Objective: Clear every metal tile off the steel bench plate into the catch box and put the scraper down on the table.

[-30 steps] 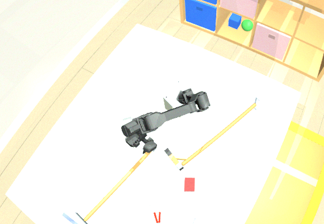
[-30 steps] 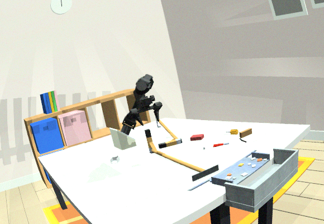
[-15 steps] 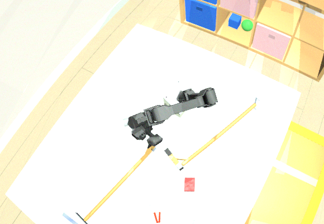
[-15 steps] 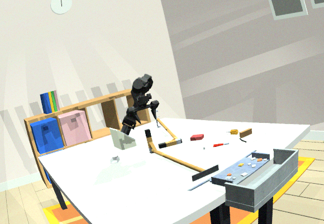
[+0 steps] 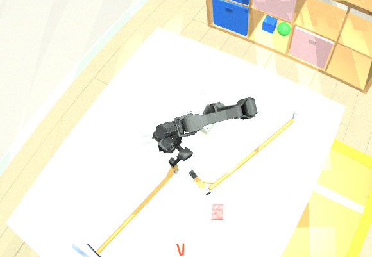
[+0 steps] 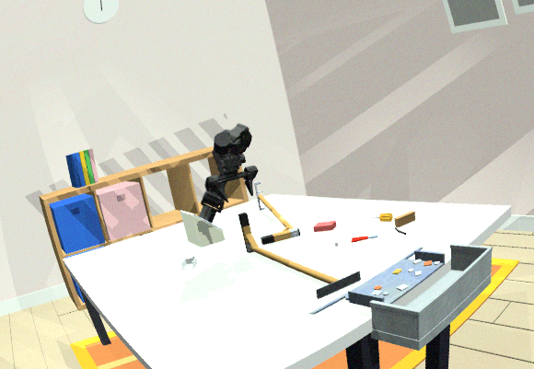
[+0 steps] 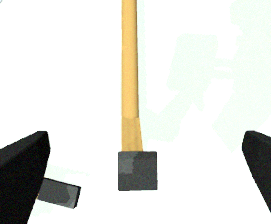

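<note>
The long scraper [image 5: 138, 211] [image 6: 295, 268] [image 7: 130, 65] lies on the table, its dark blade [image 6: 338, 284] beside the steel plate. Its black grip end [image 5: 173, 162] [image 6: 243, 220] [image 7: 137, 171] stands up at the near end of the handle. My gripper [image 6: 238, 197] [image 7: 145, 139] is open and empty, above the grip end, which shows between the fingers in the wrist view. The steel bench plate [image 6: 391, 282] holds several small tiles, white, orange and yellow. The grey catch box [image 6: 396, 322] hangs at the table edge beside the plate; its floor is mostly hidden.
A second long-handled tool [image 5: 253, 152] [image 6: 275, 212] with a hooked head lies close by; its black grip [image 7: 60, 193] is near one finger. A red block [image 5: 217, 212] [image 6: 325, 225], red-handled tool [image 5: 180, 249] [image 6: 361, 239], yellow screwdriver [image 6: 386, 217], wooden block [image 6: 405, 219] and pale panel [image 6: 202, 231] are also there.
</note>
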